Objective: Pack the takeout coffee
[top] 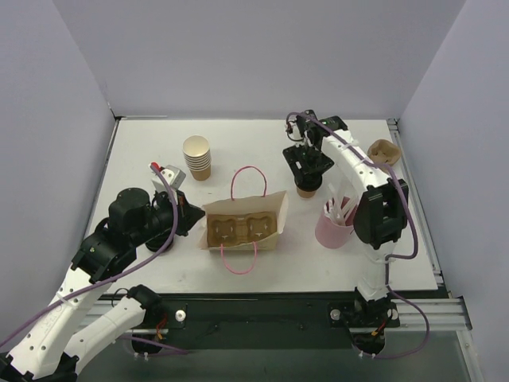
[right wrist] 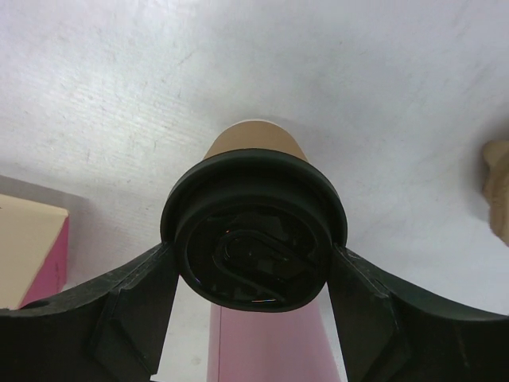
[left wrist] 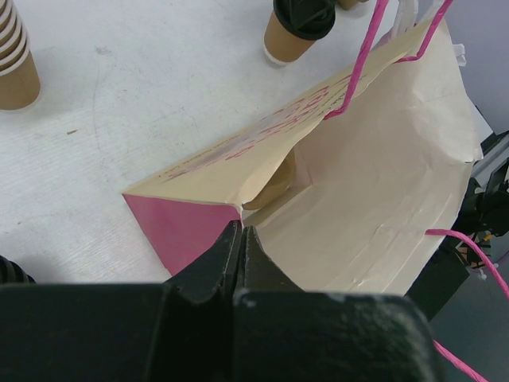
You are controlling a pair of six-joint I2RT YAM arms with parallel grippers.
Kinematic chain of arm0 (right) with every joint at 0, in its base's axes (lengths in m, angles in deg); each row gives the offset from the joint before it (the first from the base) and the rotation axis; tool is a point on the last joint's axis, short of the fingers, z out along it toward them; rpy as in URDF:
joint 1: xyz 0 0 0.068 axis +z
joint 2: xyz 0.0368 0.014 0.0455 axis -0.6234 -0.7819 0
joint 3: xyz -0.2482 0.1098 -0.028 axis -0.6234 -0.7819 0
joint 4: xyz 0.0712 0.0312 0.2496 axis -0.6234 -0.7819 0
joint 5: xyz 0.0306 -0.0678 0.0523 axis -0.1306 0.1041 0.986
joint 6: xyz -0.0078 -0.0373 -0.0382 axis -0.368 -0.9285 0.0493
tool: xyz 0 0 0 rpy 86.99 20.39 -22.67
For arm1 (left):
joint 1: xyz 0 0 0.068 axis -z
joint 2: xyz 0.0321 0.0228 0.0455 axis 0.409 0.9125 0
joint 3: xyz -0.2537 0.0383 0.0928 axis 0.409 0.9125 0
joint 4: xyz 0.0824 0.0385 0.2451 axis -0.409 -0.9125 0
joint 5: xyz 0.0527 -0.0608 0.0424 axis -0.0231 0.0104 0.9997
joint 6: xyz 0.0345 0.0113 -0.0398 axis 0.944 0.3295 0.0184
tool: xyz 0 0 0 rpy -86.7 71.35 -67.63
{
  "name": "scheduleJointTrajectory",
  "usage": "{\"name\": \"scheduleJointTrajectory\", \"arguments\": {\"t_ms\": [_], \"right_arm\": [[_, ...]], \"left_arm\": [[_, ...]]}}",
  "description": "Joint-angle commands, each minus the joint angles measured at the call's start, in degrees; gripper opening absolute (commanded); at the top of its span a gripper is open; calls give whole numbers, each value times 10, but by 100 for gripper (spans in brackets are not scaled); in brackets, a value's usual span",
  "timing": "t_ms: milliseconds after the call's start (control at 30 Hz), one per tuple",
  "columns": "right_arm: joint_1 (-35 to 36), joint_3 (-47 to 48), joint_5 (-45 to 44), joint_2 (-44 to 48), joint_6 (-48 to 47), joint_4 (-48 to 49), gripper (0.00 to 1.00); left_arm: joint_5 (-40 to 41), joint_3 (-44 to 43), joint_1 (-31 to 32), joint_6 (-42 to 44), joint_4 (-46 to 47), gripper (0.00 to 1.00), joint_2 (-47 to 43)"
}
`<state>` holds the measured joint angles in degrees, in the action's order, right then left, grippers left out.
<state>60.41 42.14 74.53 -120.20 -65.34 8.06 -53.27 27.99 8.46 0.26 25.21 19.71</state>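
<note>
My left arm [top: 103,255] lies low, angled inward, left gripper [left wrist: 241,231] pinched shut on the bag [left wrist: 374,207] edge, while my right arm [top: 374,199] stretches forward, right gripper [right wrist: 253,255] pointing down, jaws spread either side of the coffee [right wrist: 254,155] lid.

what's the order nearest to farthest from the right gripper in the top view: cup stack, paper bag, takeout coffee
1. takeout coffee, between the fingers of the right gripper
2. paper bag, to its left
3. cup stack, farther left and back
</note>
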Motion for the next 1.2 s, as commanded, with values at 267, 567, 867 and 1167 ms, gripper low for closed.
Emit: {"name": "scheduleJointTrajectory", "arguments": {"t_ms": [267,567,867,1167], "right_arm": [[101,146,-70,208,28,-65,52],[277,255,-73,288,-22,-64,52],[405,173,20,358,-94,-10,52],[478,92,10,358,-136,-21,52]], "left_arm": [[16,-36,1,-9,15,0,24],[28,-78,0,-11,20,0,76],[25,-101,0,-15,68,0,105],[23,-91,-1,-9,108,0,102]]}}
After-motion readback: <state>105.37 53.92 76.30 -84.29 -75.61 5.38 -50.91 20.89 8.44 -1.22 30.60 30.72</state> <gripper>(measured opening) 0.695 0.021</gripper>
